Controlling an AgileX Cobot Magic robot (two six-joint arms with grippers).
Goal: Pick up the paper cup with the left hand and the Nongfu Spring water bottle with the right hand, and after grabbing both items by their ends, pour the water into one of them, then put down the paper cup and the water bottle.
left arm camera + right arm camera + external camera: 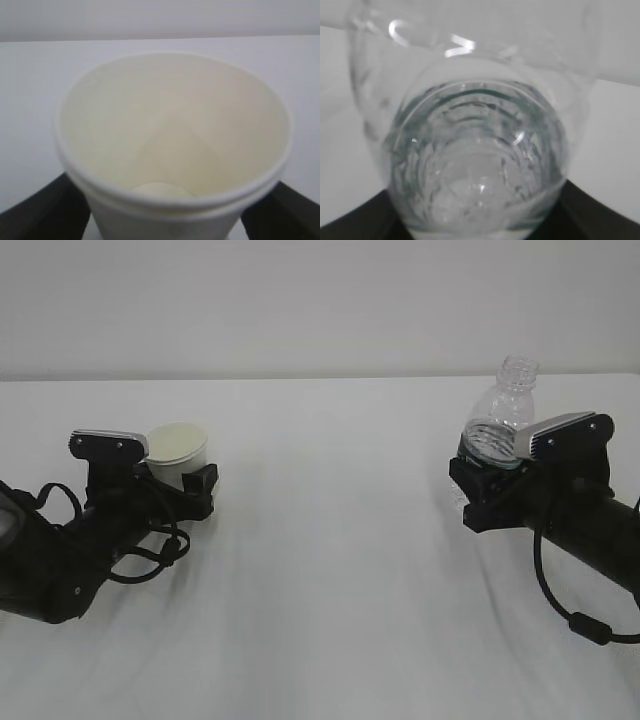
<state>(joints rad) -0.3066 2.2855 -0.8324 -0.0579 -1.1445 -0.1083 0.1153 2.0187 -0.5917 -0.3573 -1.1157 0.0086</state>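
Note:
The white paper cup (178, 448) stands upright between the jaws of my left gripper (185, 480), low over the table. In the left wrist view the cup (170, 130) fills the frame and looks empty, its cream inside showing. Black fingers (45, 215) sit close on both sides of the cup, and whether they press it does not show. The clear water bottle (503, 415), capless and with water low in it, sits in my right gripper (480, 485), which is shut on its lower body. Seen from the right wrist, the bottle (480, 150) is wedged between the dark fingers (600, 215).
A white table (330, 540) stretches between the two arms, with a pale wall behind. A black cable (560, 600) loops under the right arm. Cables also hang beside the left arm (150, 555).

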